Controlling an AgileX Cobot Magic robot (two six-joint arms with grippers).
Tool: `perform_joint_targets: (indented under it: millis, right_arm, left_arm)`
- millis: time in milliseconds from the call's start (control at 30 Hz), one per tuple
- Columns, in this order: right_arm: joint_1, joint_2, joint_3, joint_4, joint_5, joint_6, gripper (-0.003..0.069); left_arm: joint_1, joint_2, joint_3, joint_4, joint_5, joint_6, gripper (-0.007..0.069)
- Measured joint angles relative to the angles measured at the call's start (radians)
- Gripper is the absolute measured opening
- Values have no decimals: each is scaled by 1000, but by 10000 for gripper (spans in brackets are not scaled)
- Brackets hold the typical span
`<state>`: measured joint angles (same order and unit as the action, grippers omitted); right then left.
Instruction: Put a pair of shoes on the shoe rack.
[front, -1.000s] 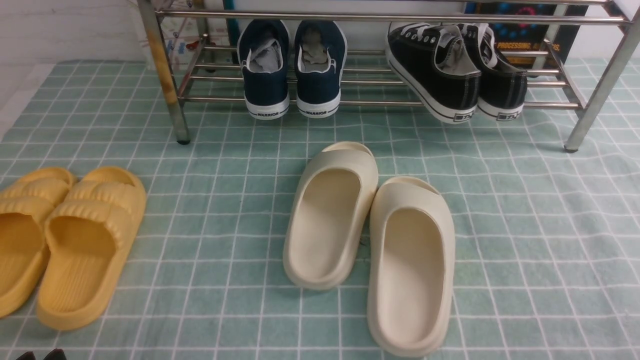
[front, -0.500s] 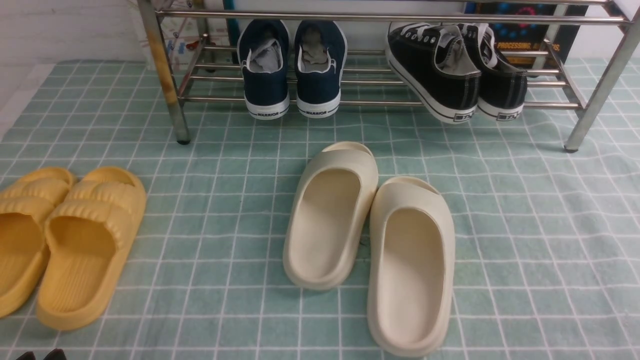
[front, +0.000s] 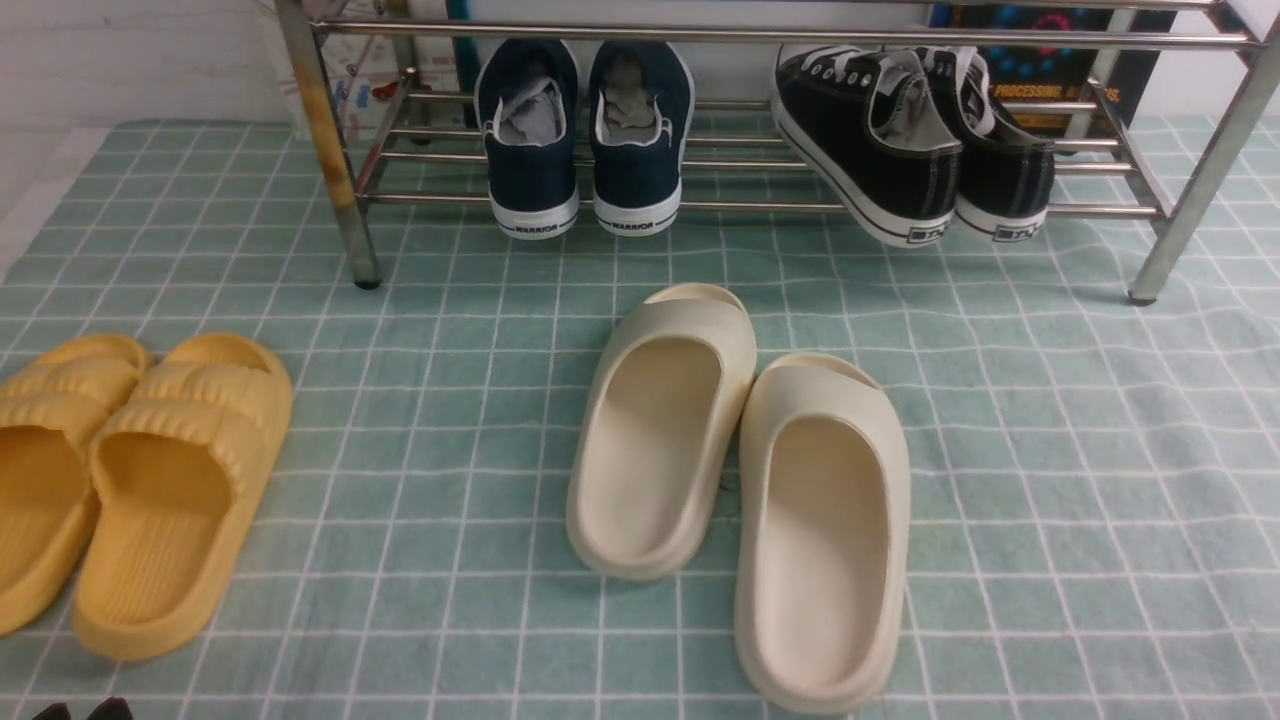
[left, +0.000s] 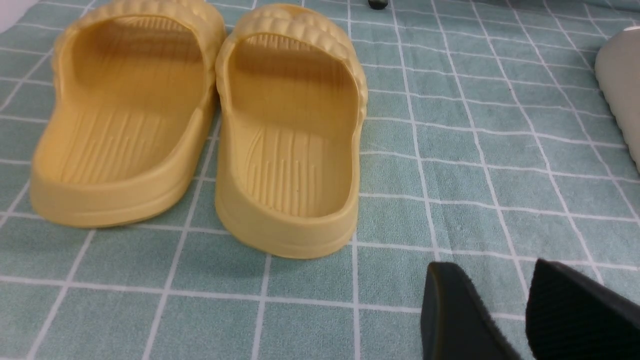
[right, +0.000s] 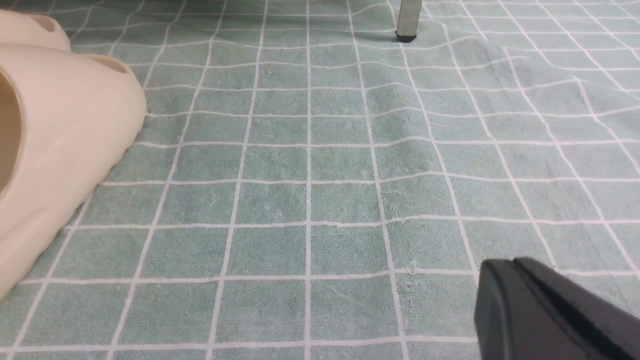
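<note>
Front view, read left to right. Yellow slippers (front: 120, 480) lie side by side at the left edge of the green checked cloth (front: 450, 420), heels toward the robot. The left gripper (left: 525, 310) hangs just above the cloth beside them, its two dark fingers apart with a narrow gap and nothing between them. The shoe rack (front: 760, 150) stands along the far edge of the cloth, its lower shelf carrying two pairs. Toward the shelf's left end sit the navy sneakers (front: 583, 135), upright, heels at the front bar. Near the middle of the cloth lie the cream slippers (front: 740, 490), touching one another, heels toward the robot. Toward the shelf's right end rests the pair of shoes (front: 915, 140): long axes run front to back across the bars, angled slightly leftward going away, toes pointing to the far side and heels overhanging the front bar. The left shoe of this pair stands upright, sole down; the right one leans against it. The right gripper (right: 545, 310) hovers over bare cloth near the right edge, fingers pressed together, holding nothing.
</note>
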<state>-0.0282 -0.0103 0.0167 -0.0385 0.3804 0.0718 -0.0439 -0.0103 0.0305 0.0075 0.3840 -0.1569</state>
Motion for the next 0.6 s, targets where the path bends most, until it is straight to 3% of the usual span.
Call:
perform_joint_targets:
  millis: [600]
  right_arm:
    - [0, 0, 0, 0, 0, 1, 23]
  left_arm:
    - [0, 0, 0, 0, 0, 0, 239]
